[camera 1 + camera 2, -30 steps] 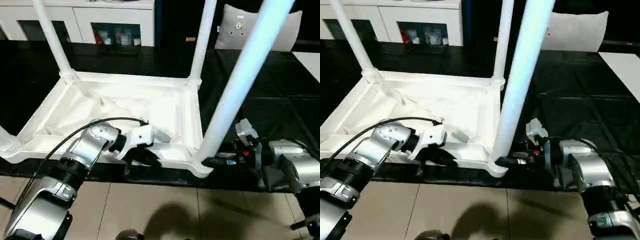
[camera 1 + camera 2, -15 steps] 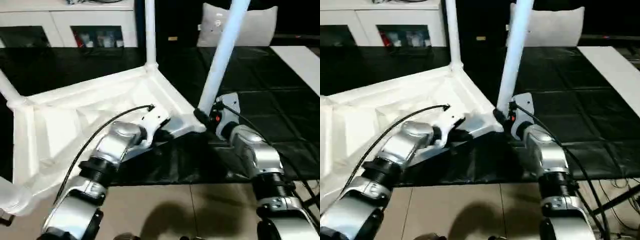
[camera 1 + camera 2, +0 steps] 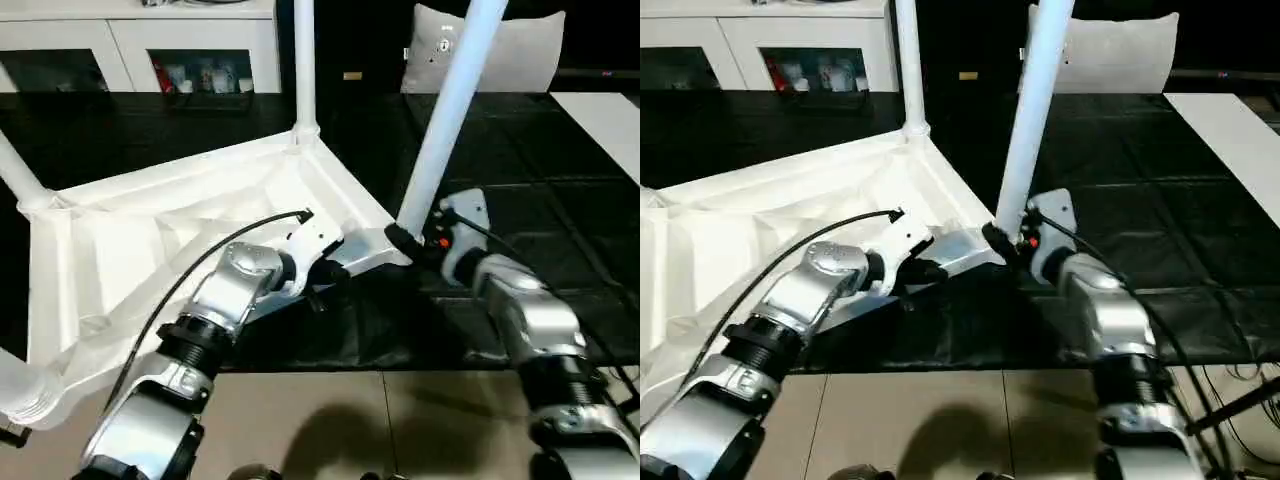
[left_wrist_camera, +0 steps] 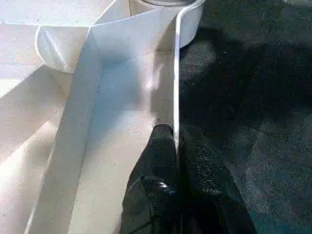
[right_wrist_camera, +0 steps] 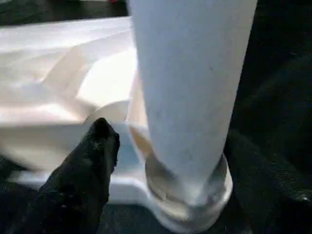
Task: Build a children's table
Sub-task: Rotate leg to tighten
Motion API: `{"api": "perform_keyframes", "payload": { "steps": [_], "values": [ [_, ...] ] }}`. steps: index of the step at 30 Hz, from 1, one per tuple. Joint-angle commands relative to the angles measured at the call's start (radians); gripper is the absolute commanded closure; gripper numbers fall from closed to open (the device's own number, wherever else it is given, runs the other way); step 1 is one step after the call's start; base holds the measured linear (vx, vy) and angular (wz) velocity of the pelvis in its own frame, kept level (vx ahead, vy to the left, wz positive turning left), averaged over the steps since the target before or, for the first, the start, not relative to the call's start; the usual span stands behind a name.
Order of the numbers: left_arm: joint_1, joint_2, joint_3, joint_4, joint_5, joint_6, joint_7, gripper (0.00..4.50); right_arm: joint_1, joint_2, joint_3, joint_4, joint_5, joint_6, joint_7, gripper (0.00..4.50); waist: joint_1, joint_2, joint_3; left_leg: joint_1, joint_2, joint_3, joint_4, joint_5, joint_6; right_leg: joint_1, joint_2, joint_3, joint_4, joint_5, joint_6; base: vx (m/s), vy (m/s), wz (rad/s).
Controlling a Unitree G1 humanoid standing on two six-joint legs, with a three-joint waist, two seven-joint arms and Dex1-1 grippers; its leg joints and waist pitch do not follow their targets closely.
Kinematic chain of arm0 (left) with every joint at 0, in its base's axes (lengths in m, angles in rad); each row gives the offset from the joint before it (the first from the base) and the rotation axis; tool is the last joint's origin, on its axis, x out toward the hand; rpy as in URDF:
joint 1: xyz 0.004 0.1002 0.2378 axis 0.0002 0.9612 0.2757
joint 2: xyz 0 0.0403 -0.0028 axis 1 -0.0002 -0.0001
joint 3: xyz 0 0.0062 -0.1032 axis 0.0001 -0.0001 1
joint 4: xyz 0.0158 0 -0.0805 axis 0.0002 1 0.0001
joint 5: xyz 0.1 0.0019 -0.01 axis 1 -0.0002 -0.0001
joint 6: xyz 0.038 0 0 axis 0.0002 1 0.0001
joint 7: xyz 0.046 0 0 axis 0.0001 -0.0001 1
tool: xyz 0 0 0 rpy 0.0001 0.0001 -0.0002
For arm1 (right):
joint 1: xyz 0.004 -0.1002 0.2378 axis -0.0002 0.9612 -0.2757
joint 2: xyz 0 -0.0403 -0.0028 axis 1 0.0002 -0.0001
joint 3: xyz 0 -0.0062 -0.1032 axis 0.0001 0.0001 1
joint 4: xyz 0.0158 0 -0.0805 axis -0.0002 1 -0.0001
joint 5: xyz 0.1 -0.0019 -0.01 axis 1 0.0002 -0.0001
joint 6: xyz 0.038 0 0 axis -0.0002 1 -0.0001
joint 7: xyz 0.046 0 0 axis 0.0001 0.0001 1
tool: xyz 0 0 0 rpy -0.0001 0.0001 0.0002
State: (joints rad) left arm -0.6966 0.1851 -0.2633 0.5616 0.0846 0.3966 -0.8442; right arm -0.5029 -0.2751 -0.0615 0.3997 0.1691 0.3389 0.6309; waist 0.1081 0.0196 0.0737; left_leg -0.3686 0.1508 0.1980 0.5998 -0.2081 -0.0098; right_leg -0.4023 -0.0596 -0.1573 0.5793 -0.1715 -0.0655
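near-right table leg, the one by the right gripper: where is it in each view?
Left eye: leg slants up from centre-right to the top edge.
Right eye: leg just right of centre, reaching the top edge.
Left wrist: its socketed base at the top edge.
Right wrist: leg large, centre-right.
Shared landmark: its rounded corner socket.

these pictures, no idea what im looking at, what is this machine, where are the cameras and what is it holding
A humanoid robot with two silver arms is building a white children's table, which lies upside down on dark mats, legs pointing up. Two wide pictures come from cameras in its head, looking down over its arms. Two close-ups come from cameras on its wrists. The left gripper, two black fingers, is shut on the thin rim of the tabletop. The right gripper sits at the base of the nearest leg, where it enters its corner socket. Behind stand white cabinets and a pillow.
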Motion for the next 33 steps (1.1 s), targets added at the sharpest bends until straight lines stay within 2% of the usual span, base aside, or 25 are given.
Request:
{"api": "perform_keyframes", "payload": {
  "steps": [1, 3, 4, 7, 10, 12, 16, 18, 19, 20, 21, 25, 26, 33],
  "values": [
    [0.003, 0.031, 0.013, -0.015, -0.012, -0.07, -0.035, 4.5, 0.006, -0.038, 0.012, -0.025, 0.025, -0.008, 0.094, 0.52, 0.006, -0.02, -0.079, 0.004, 0.095, -0.052, -0.054, -0.008, 0.148, 0.076, -0.138, 0.088, -0.066, -0.182, -0.083, 0.0, 0.0, 0.0],
    [0.004, 0.05, 0.002, -0.012, -0.007, -0.092, -0.064, 4.5, 0.008, -0.07, 0.02, -0.024, 0.025, -0.014, 0.144, 0.48, 0.006, -0.019, -0.079, 0.005, 0.093, -0.052, -0.053, -0.012, 0.149, 0.075, -0.135, 0.087, -0.068, -0.199, -0.076, 0.0, 0.0, 0.0],
    [0.005, 0.057, -0.003, -0.011, -0.006, -0.1, -0.076, 4.5, 0.009, -0.082, 0.024, -0.024, 0.025, -0.016, 0.163, 0.32, 0.006, -0.019, -0.079, 0.004, 0.095, -0.052, -0.053, -0.009, 0.15, 0.074, -0.133, 0.087, -0.068, -0.202, -0.074, 0.0, 0.0, 0.0],
    [0.017, 0.108, -0.05, -0.027, -0.008, -0.137, -0.184, 4.5, 0.038, -0.154, 0.073, -0.068, 0.052, -0.051, 0.336, 0.32, 0.012, -0.018, -0.079, 0.005, 0.101, -0.052, -0.052, -0.014, 0.159, 0.072, -0.134, 0.087, -0.064, -0.197, -0.069, 0.0, 0.0, 0.0],
    [0.026, 0.133, -0.074, -0.042, -0.012, -0.165, -0.249, 4.5, 0.035, -0.173, 0.085, -0.058, 0.044, -0.075, 0.372, 0.32, 0.015, -0.018, -0.079, 0.008, 0.104, -0.052, -0.052, -0.009, 0.161, 0.067, -0.134, 0.086, -0.062, -0.186, -0.091, 0.0, 0.0, 0.0],
    [0.033, 0.159, -0.099, -0.052, -0.016, -0.206, -0.319, 4.5, 0.021, -0.188, 0.099, -0.024, 0.03, -0.111, 0.403, 0.32, 0.018, -0.02, -0.078, 0.009, 0.104, -0.051, -0.053, -0.018, 0.146, 0.067, -0.137, 0.088, -0.063, -0.211, -0.094, 0.0, 0.0, 0.0],
    [0.039, 0.192, -0.127, -0.062, -0.021, -0.244, -0.403, 4.5, 0.015, -0.207, 0.123, -0.003, 0.036, -0.15, 0.489, 0.32, 0.034, -0.015, -0.078, 0.015, 0.109, -0.049, -0.053, -0.023, 0.137, 0.062, -0.135, 0.089, -0.064, -0.218, -0.098, 0.0, 0.0, 0.0],
    [0.036, 0.204, -0.133, -0.061, -0.022, -0.257, -0.429, 4.5, 0.021, -0.22, 0.135, -0.011, 0.052, -0.158, 0.552, 0.32, 0.041, -0.018, -0.078, 0.016, 0.112, -0.049, -0.054, -0.028, 0.134, 0.062, -0.138, 0.091, -0.061, -0.218, -0.099, 0.0, 0.0, 0.0],
    [0.032, 0.22, -0.139, -0.058, -0.024, -0.277, -0.462, 4.5, 0.034, -0.239, 0.154, -0.025, 0.072, -0.144, 0.629, 0.32, 0.043, -0.022, -0.077, 0.014, 0.11, -0.048, -0.054, -0.033, 0.137, 0.064, -0.139, 0.091, -0.062, -0.22, -0.096, 0.0, 0.0, 0.0],
    [0.032, 0.22, -0.139, -0.058, -0.024, -0.277, -0.462, 4.5, 0.034, -0.239, 0.154, -0.025, 0.072, -0.144, 0.629, 0.32, 0.045, -0.021, -0.078, 0.014, 0.109, -0.049, -0.053, -0.034, 0.139, 0.066, -0.139, 0.09, -0.061, -0.221, -0.095, 0.0, 0.0, 0.0],
    [0.029, 0.226, -0.139, -0.057, -0.026, -0.284, -0.474, 4.5, 0.041, -0.248, 0.162, -0.032, 0.084, -0.128, 0.666, 0.58, 0.046, -0.022, -0.077, 0.011, 0.111, -0.049, -0.053, -0.03, 0.142, 0.065, -0.138, 0.09, -0.06, -0.219, -0.091, 0.0, 0.0, 0.0],
    [0.022, 0.235, -0.138, -0.045, -0.028, -0.299, -0.488, 4.5, 0.052, -0.267, 0.178, -0.042, 0.118, -0.091, 0.737, 0.72, 0.049, -0.025, -0.078, 0.011, 0.108, -0.05, -0.052, -0.021, 0.146, 0.066, -0.137, 0.088, -0.062, -0.225, -0.084, 0.0, 0.0, 0.0],
    [0.021, 0.236, -0.138, -0.042, -0.029, -0.301, -0.49, 4.5, 0.053, -0.27, 0.18, -0.043, 0.12, -0.087, 0.747, 0.99, 0.049, -0.025, -0.078, 0.011, 0.109, -0.05, -0.053, -0.02, 0.144, 0.065, -0.136, 0.088, -0.062, -0.231, -0.081, 0.0, 0.0, 0.0],
    [0.018, 0.233, -0.136, -0.031, -0.035, -0.306, -0.501, 4.5, 0.056, -0.278, 0.186, -0.033, 0.13, -0.083, 0.792, 1.52, 0.057, -0.026, -0.078, 0.012, 0.107, -0.049, -0.053, -0.017, 0.136, 0.063, -0.135, 0.088, -0.064, -0.247, -0.073, 0.0, 0.0, 0.0]
  ]
}}
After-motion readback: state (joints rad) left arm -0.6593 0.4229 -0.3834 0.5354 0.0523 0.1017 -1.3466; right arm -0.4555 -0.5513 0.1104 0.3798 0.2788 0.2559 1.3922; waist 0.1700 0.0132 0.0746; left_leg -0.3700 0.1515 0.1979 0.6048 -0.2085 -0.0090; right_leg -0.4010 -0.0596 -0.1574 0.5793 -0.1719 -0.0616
